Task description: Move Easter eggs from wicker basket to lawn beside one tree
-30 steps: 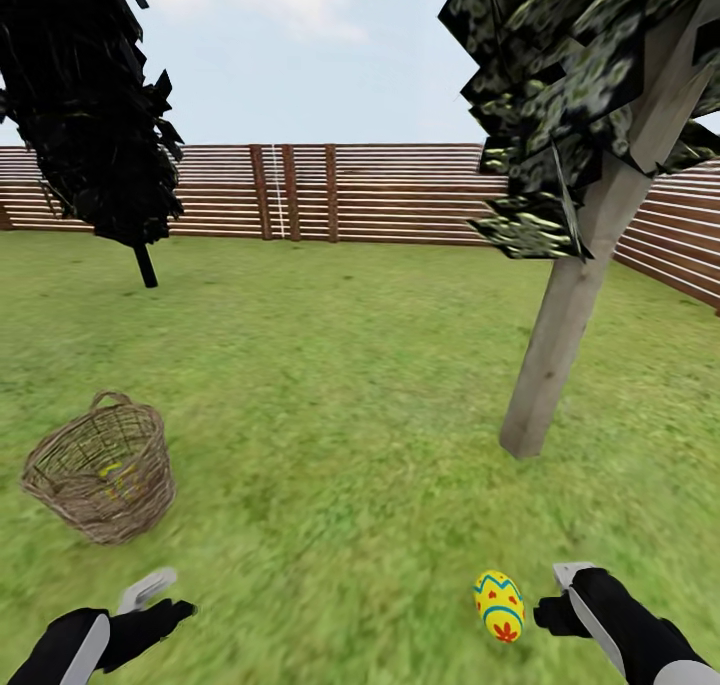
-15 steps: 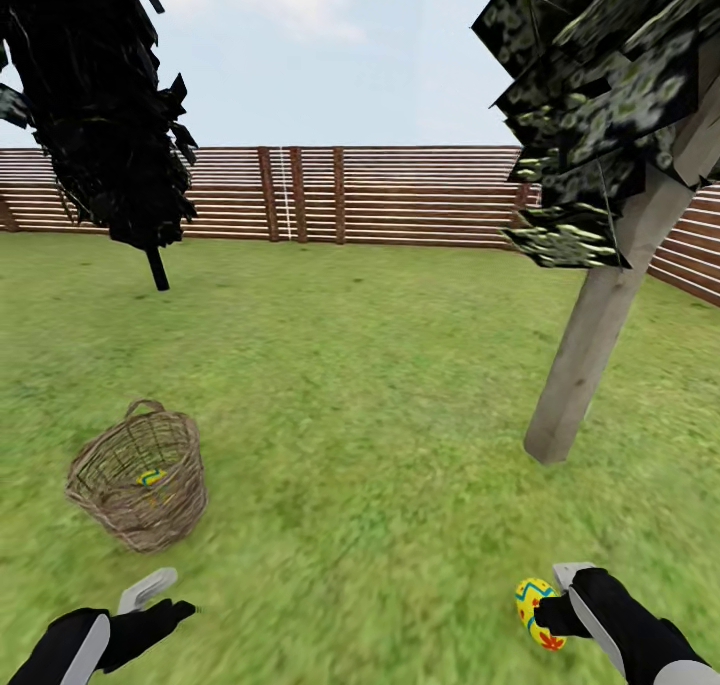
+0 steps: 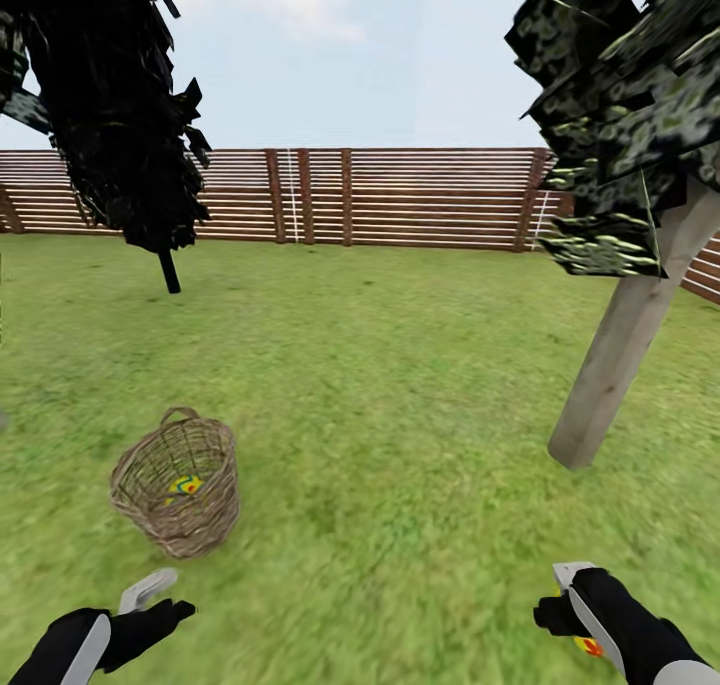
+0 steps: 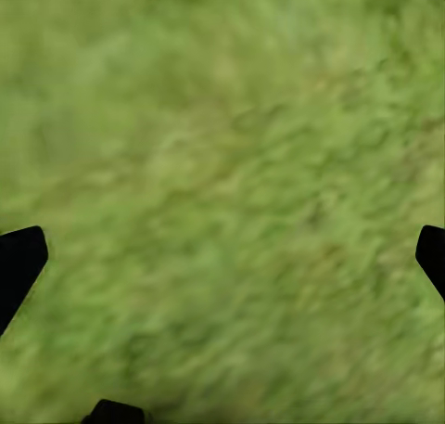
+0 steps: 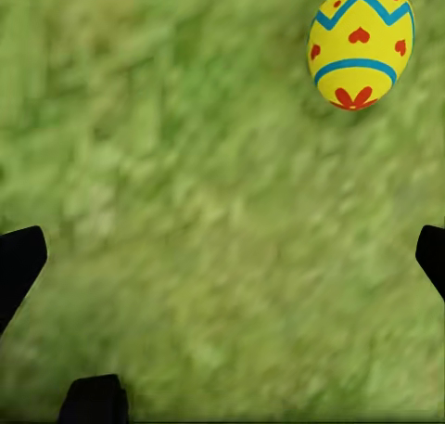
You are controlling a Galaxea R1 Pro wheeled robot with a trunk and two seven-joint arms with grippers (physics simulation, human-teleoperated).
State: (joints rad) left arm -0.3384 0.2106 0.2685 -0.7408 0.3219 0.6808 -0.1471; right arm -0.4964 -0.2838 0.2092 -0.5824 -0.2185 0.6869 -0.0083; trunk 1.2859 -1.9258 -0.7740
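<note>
Easter eggs, three to shift: one lying on the lawn [image 3: 400, 385] just beside the right gripper [image 5: 222, 257], plain in the right wrist view as a yellow egg [image 5: 362, 44] with blue zigzags and red hearts, free of the fingers; in the head view only a yellow-red sliver of it [image 3: 588, 647] peeping past the right gripper [image 3: 556, 605]. Near the leaning pale-trunk tree [image 3: 620, 355], though not hard against it. Another egg [image 3: 184, 485] down in the wicker basket [image 3: 180, 495], glimpsed through the weave (third egg not made out). Basket upright on the grass ahead of the left gripper [image 3: 150, 597], well apart from the tree. Jaws of both grippers spread wide, holding nothing, bare grass between the left fingers [image 4: 19, 262]. Likely trouble from here: tipping the light basket with a clumsy reach, pinching wicker instead of egg, or rolling the dropped egg away from the trunk with a careless wheel or arm. Fence [image 3: 400, 195] behind.
</note>
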